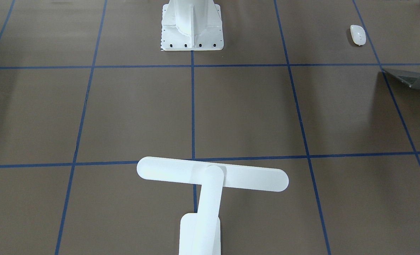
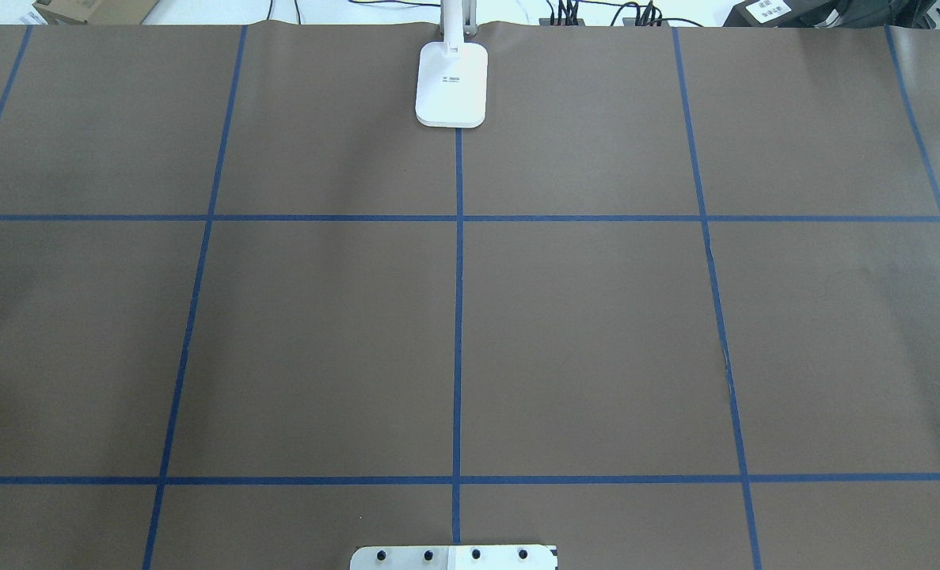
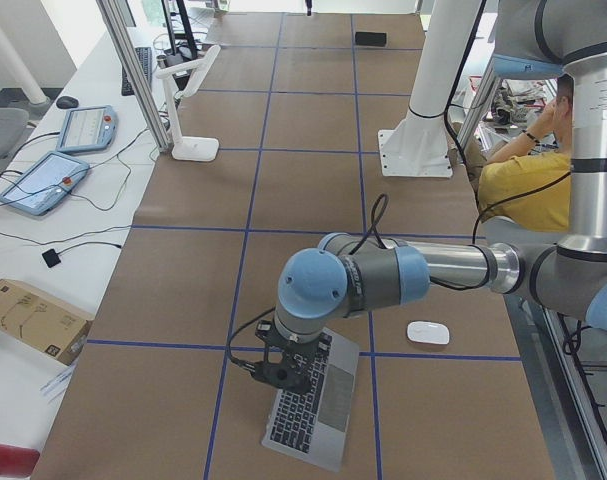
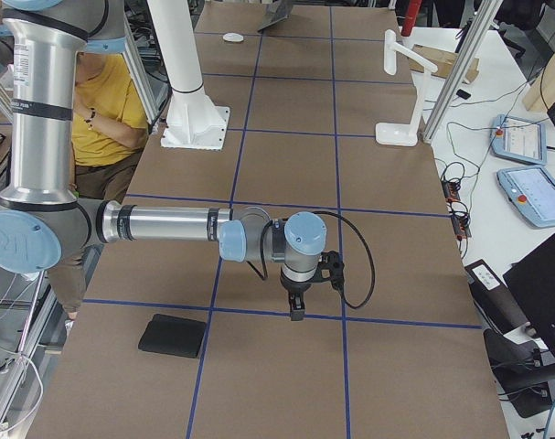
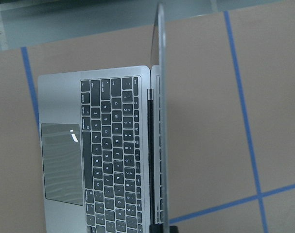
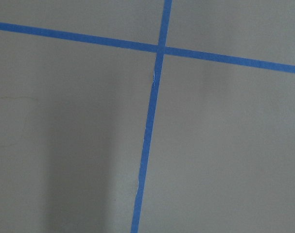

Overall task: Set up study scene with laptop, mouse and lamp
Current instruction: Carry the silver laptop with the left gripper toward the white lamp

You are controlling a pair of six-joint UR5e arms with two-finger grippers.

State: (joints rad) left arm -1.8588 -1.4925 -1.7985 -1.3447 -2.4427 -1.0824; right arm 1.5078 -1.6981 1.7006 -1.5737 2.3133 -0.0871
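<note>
Seemingly the laptop step: lid up, nothing grouped by the lamp yet.
Left gripper hangs over the laptop at the table's left end; its jaws are closed on the lid. The laptop is open, with a grey deck, black keys and its lid edge-on to the wrist view. The mouse lies near it, apart. The lamp stands mid-table at the far edge. Right gripper hangs over bare table, gap unreadable. Next, probably: shift the laptop toward the lamp, which calls for a secure hold.

Open table stretches between the lamp and white pedestal.
</note>
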